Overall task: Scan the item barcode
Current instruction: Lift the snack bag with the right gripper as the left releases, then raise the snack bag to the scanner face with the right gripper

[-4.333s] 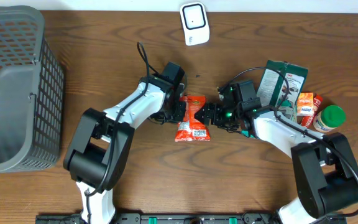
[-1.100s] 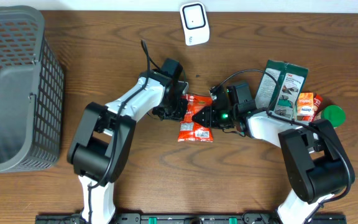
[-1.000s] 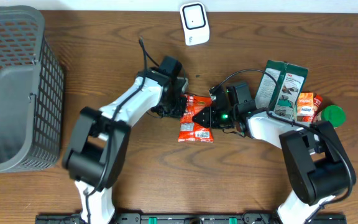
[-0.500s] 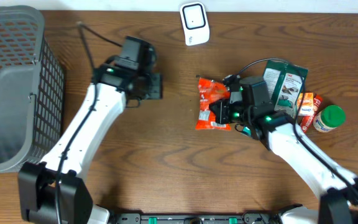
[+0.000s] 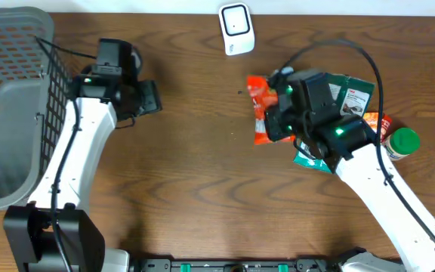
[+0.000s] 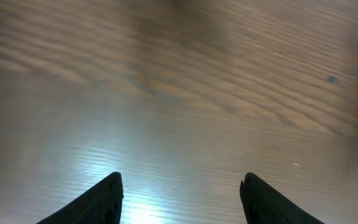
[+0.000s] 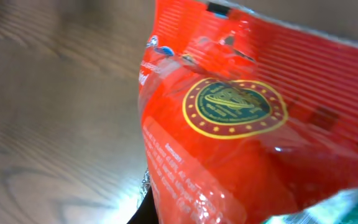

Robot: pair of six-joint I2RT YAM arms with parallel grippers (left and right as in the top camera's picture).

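The item is a red snack bag [image 5: 259, 106], held off the table right of centre, below and to the right of the white scanner [image 5: 236, 29] at the back edge. My right gripper [image 5: 276, 125] is shut on the bag's right side. In the right wrist view the red snack bag [image 7: 241, 124] fills most of the frame, with a round gold-and-green emblem, and hides all but a dark sliver of my fingers [image 7: 146, 208]. No barcode shows. My left gripper [image 5: 149, 98] is far off at the left, open and empty. The left wrist view has its fingertips [image 6: 112, 185] wide apart over bare wood.
A grey mesh basket [image 5: 47, 53] fills the far left, close to my left arm. A green bag [image 5: 351, 94], an orange box [image 5: 374, 125] and a green-lidded jar [image 5: 403, 143] lie at the right, behind my right arm.
My left gripper let go of the bag, opened and swung away to the left. My right gripper closed on the bag and carried it up and to the right.
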